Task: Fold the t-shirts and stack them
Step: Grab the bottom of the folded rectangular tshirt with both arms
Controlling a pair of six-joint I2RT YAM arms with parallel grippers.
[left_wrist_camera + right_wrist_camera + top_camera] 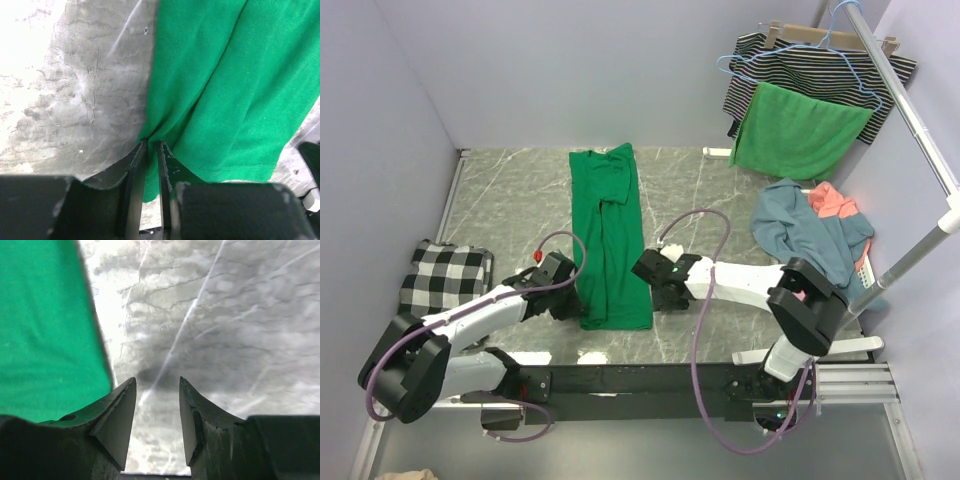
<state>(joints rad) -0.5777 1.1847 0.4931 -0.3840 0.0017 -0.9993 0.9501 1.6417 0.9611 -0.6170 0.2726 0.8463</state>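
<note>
Left fingers barely apart at edge of green t-shirt, grip unclear; right fingers parted, empty, beside it.

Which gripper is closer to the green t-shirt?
Left. The left gripper has its jaws at the near left edge of the green t-shirt; the right gripper stands open just off its right edge, over bare table.
</note>
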